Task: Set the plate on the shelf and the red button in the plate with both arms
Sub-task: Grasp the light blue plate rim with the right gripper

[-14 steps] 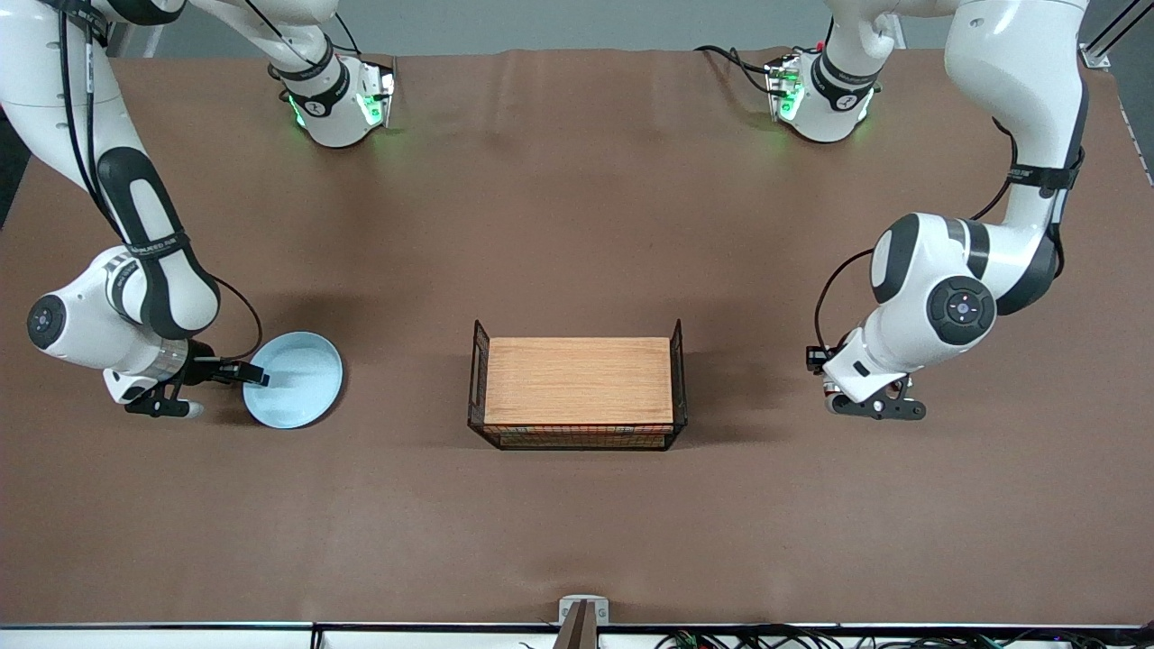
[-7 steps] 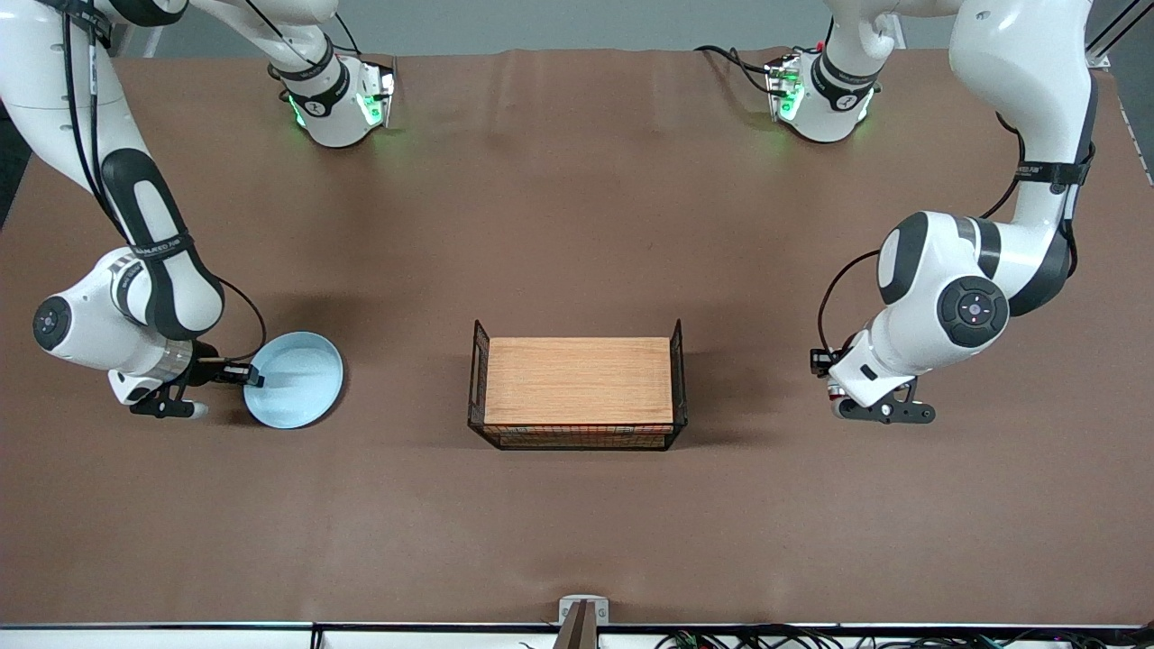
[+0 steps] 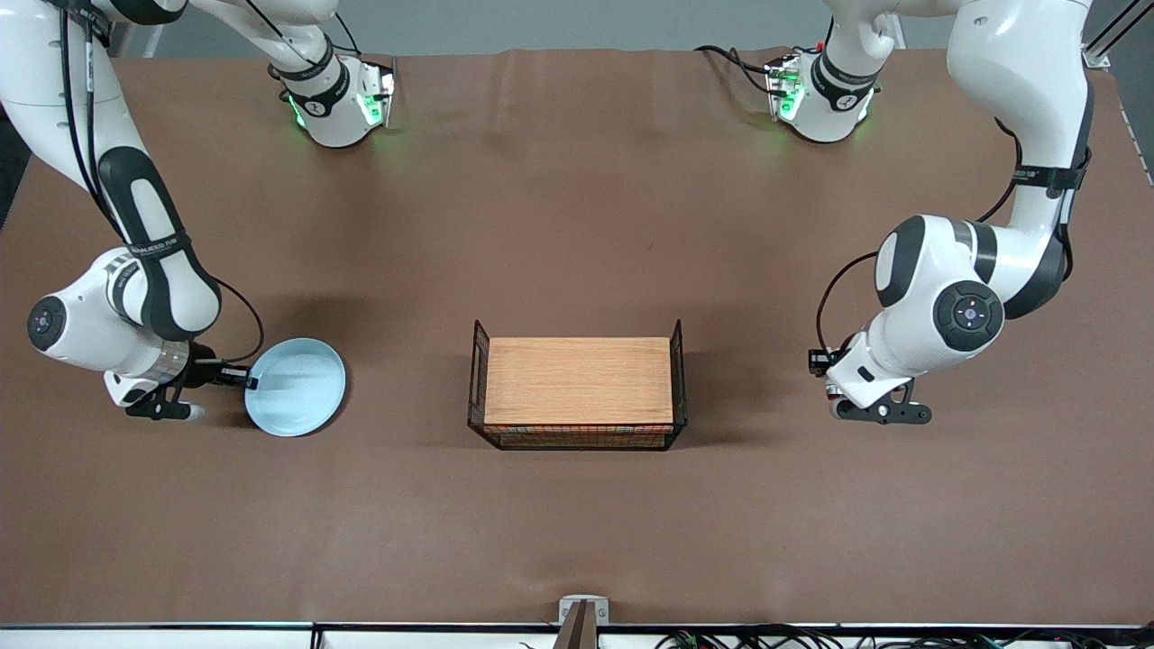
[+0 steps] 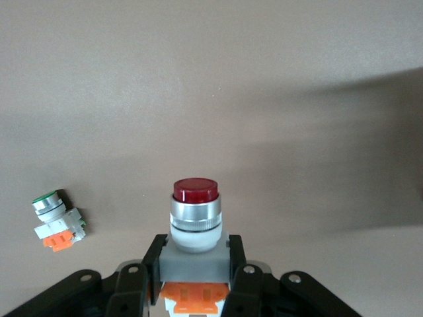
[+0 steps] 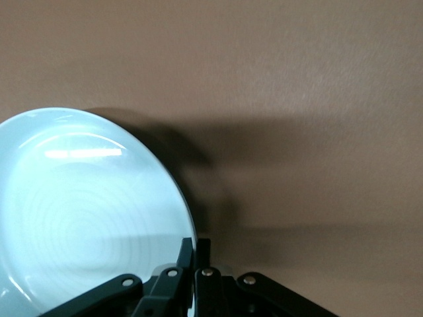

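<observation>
**Both arms gripped and ready to carry**

Toward the right arm's end of the table, the right gripper (image 3: 242, 379) has its fingers pinched shut on the rim of the plate (image 3: 297, 386); the plate extends from the fingers toward the wire basket (image 3: 577, 436) with its wooden board, at mid-table. The plate is only just gripped, not yet lifted.

Toward the left arm's end, the left gripper (image 4: 193, 264) is clamped on the red button (image 4: 194, 223), held by its body, long axis running straight out between the fingers, red cap foremost. A green-capped button (image 4: 58, 220) lies on the table nearby. Each arm's load lies outward of the basket, so both carries would run inward.
</observation>
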{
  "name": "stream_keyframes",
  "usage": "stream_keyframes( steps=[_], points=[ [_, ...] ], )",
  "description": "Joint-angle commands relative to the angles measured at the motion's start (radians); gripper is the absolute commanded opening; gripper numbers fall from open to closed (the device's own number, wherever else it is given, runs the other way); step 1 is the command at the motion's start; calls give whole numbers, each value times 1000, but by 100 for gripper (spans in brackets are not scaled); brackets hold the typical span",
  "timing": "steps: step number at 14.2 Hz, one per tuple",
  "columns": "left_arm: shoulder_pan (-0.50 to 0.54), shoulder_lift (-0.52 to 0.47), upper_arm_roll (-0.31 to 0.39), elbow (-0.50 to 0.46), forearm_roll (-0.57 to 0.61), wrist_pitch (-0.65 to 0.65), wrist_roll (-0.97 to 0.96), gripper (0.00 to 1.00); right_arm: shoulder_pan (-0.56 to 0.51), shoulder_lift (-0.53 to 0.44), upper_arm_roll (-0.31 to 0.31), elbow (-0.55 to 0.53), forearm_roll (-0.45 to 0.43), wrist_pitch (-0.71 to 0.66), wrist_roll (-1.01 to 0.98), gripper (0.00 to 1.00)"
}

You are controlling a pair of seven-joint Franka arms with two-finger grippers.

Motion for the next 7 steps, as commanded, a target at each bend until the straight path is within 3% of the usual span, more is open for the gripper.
stream_keyframes(
  steps=[1,3,7],
  points=[
    [1,1,-1,12,-13,-17,-4,30,-1,-17,-8,92,21,-158,22,0],
    [3,1,-1,11,-13,-17,-4,30,-11,-37,-10,170,18,-326,71,0],
    [3,0,-1,8,-14,-17,-13,30,-4,-167,-11,186,7,-454,187,0]
  ],
)
